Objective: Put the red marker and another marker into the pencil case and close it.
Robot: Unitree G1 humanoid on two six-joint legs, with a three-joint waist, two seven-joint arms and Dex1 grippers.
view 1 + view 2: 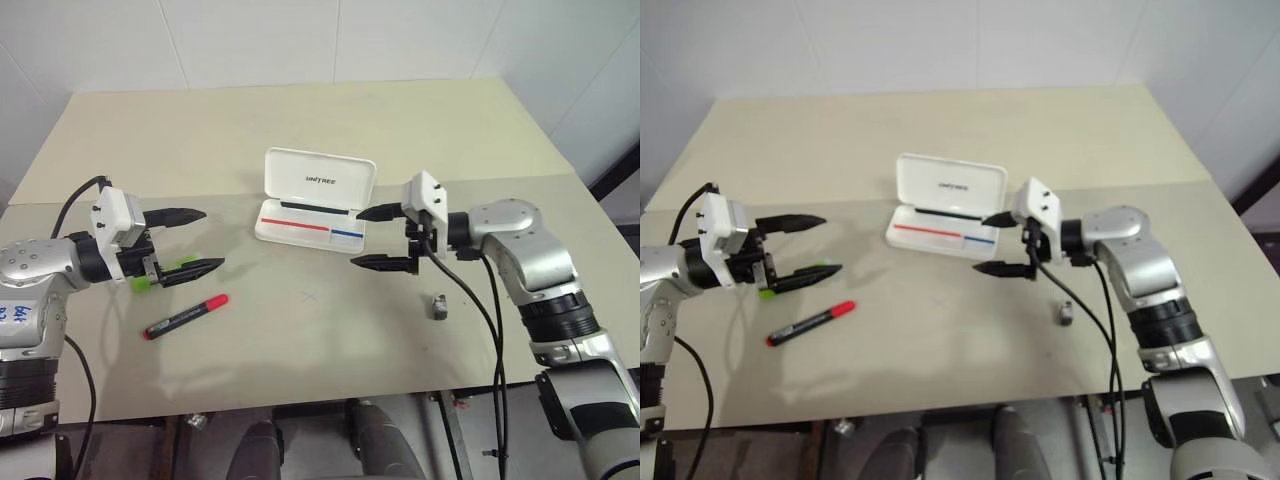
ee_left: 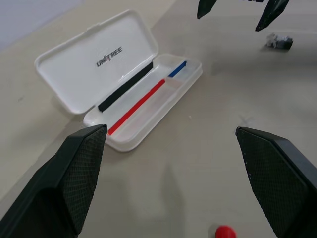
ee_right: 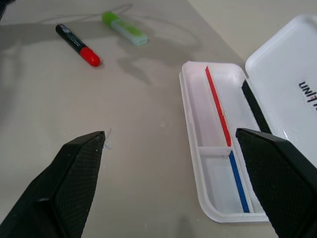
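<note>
Item: white hinged plastic pencil case [image 1: 312, 213] — lay open, mid-bench [image 1: 300, 120].
Black red-capped marker [image 1: 186, 316] and lime marker [image 3: 124, 28] lay beneath wide-open, empty left pincer [image 1: 192, 242]; right pincer [image 1: 380, 238] likewise. Best approach — descend astride barrel's middle.

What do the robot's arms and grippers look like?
Both arms are silver-grey with black joint bands and loose black cables. The left gripper and right gripper each have a white boxy housing and two tapered black fingers with textured pads. Blue handwriting marks the left arm.
</note>
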